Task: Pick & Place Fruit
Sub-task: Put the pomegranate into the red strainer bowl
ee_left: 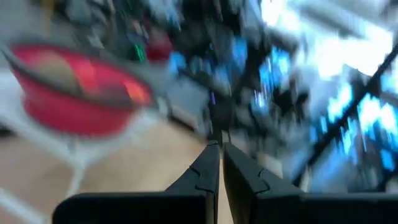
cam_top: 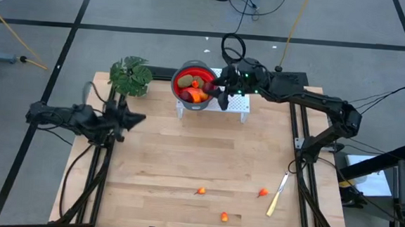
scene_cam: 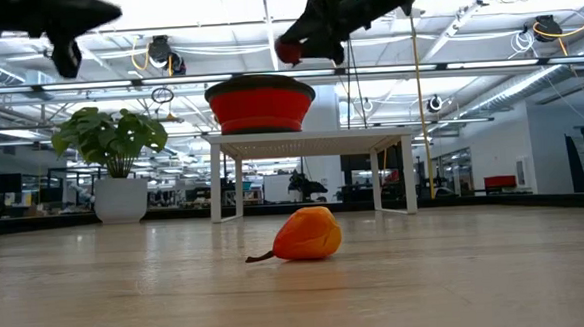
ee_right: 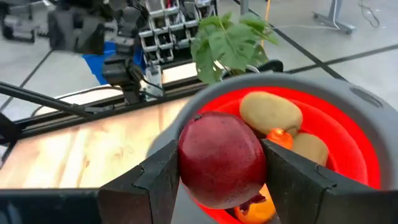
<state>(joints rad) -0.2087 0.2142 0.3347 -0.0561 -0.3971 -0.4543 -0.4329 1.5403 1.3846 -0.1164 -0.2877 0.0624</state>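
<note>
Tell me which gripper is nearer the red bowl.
Right. The right gripper hangs at the red bowl's rim holding a dark red fruit; the left gripper is moving, off by the plant.

High view: overhead, slanting down, whole table point(cam_top: 199, 162) w/ both arms. Low view: at tabletop level, facing across the wood to the white stand point(scene_cam: 311, 142) and red bowl point(scene_cam: 260, 103), an orange fruit point(scene_cam: 306, 234) very near the lens. Left wrist view: forward past its own fingers point(ee_left: 208, 171), blurred, bowl at mid-range. Right wrist view: close, looking down into the bowl point(ee_right: 348, 124) (plant point(ee_right: 233, 43) behind). All four views share the bowl; high, low and right wrist also share the plant
</note>
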